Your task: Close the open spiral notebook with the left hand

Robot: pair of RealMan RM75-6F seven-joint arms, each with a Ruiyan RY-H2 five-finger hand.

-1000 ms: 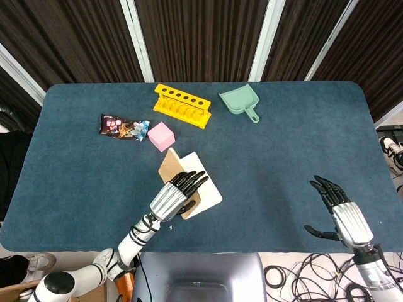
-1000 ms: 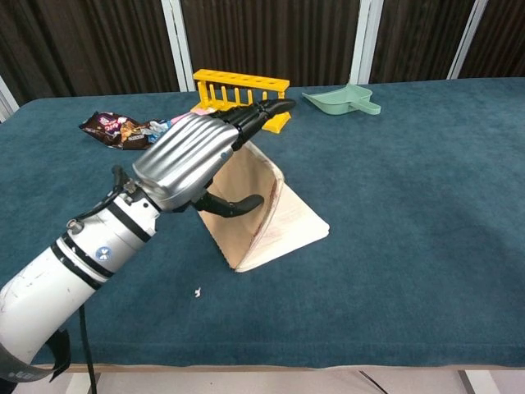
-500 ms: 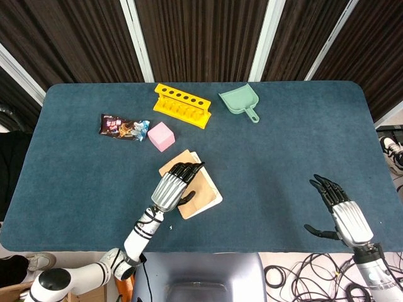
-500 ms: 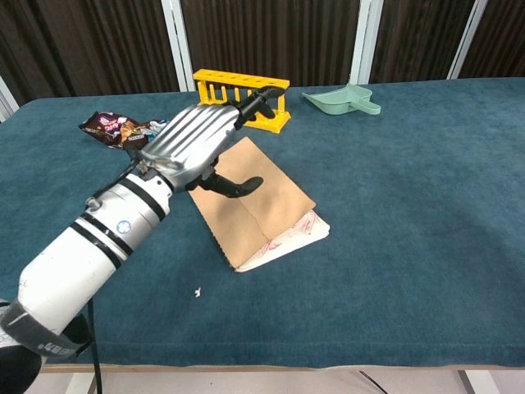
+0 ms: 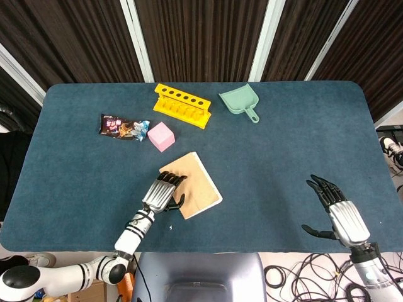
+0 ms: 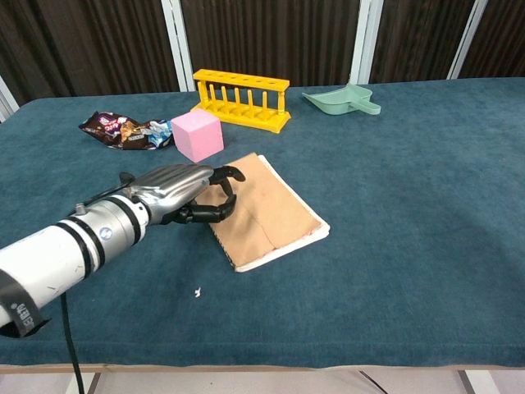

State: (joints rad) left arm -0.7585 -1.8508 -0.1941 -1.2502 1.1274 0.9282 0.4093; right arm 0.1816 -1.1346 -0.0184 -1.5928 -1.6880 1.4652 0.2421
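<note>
The spiral notebook (image 5: 195,185) (image 6: 275,215) lies flat on the table with its brown cover closed over the white pages. My left hand (image 5: 161,192) (image 6: 176,194) lies low at the notebook's left edge, holding nothing; its fingertips (image 6: 230,173) curl over the far left part of the cover, touching it or just above. My right hand (image 5: 337,209) hovers open off the front right corner of the table, far from the notebook, and shows only in the head view.
A pink cube (image 5: 160,136) (image 6: 197,135) sits just behind the notebook. Behind it stand a yellow test-tube rack (image 5: 182,105) (image 6: 241,98), a green dustpan (image 5: 239,102) (image 6: 343,100) and a snack wrapper (image 5: 124,127) (image 6: 123,130). The blue table (image 5: 283,157) stretches right.
The raised brown cover has dropped flat, so the notebook is shut. My left hand has come down and drawn back to the notebook's left edge. The right hand has barely shifted.
</note>
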